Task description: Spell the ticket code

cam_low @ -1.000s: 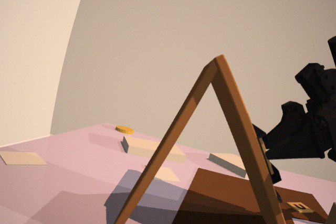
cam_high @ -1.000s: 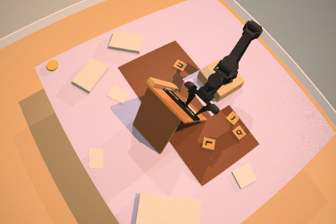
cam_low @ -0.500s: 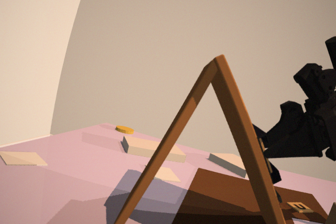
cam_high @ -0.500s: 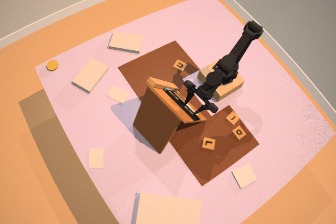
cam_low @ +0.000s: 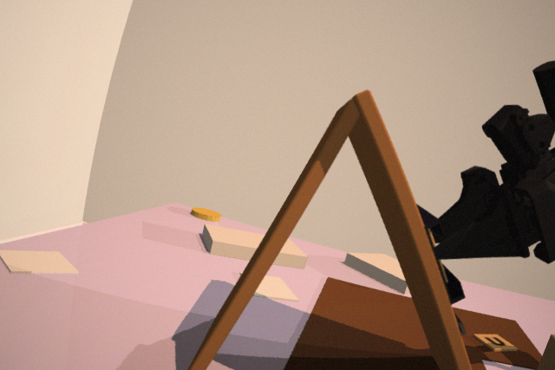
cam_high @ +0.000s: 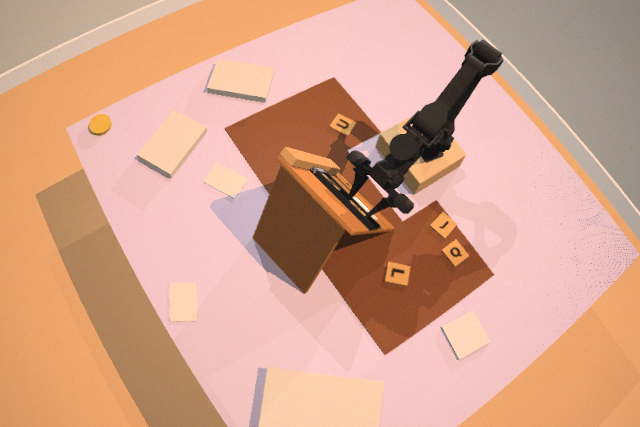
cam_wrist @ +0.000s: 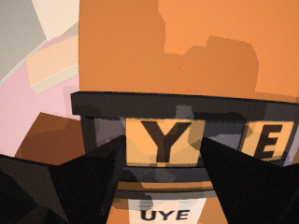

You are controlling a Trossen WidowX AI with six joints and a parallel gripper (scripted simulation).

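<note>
The orange board [cam_high: 305, 226] [cam_low: 389, 178] [cam_wrist: 121, 47] leans as an A-frame, with the dark letter rail [cam_high: 338, 199] [cam_wrist: 187, 105] across its front. The white ticket [cam_wrist: 163, 213] below reads UYE. My gripper [cam_high: 359, 206] [cam_wrist: 163, 142] is shut on the Y tile [cam_wrist: 161, 146], upright in the rail. The E tile [cam_wrist: 268, 140] is in the rail to its right in the wrist view, with a gap between them. The U tile [cam_high: 342, 124] [cam_low: 496, 341] lies flat on the brown mat [cam_high: 289, 117]. Whether the E tile touches the rail's end is out of view.
The J tile [cam_high: 443, 225], Q tile [cam_high: 455, 252] and L tile [cam_high: 397, 273] lie on the mat beyond the board's other end. A tan block [cam_high: 439, 171] stands under the arm. Several pale slabs and a yellow disc [cam_high: 99, 124] [cam_low: 205, 214] lie around the pink counter.
</note>
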